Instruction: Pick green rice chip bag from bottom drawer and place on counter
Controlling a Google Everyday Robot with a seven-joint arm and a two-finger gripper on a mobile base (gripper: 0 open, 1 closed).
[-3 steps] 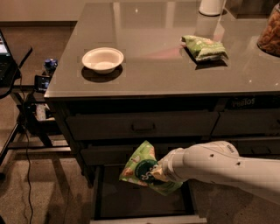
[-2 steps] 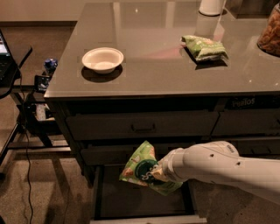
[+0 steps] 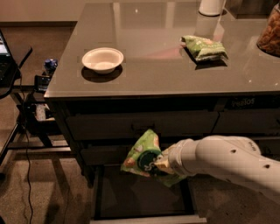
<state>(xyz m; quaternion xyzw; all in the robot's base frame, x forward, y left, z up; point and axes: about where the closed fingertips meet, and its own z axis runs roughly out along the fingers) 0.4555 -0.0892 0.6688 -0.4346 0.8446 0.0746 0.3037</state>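
The green rice chip bag [image 3: 142, 155] is light green with a dark round logo, and it hangs tilted above the open bottom drawer [image 3: 131, 197]. My gripper [image 3: 161, 162] is shut on the bag's right side, at the end of my white arm [image 3: 223, 162] coming in from the right. The bag is in front of the dark drawer fronts, below the edge of the counter [image 3: 166, 57]. The drawer's dark floor shows nothing else on it.
A white bowl [image 3: 103, 59] sits on the counter's left part. A narrower green-and-white bag [image 3: 203, 47] lies at the back right, near a white container [image 3: 211, 6] and a jar [image 3: 269, 30]. A stand with cables [image 3: 26, 109] is to the left.
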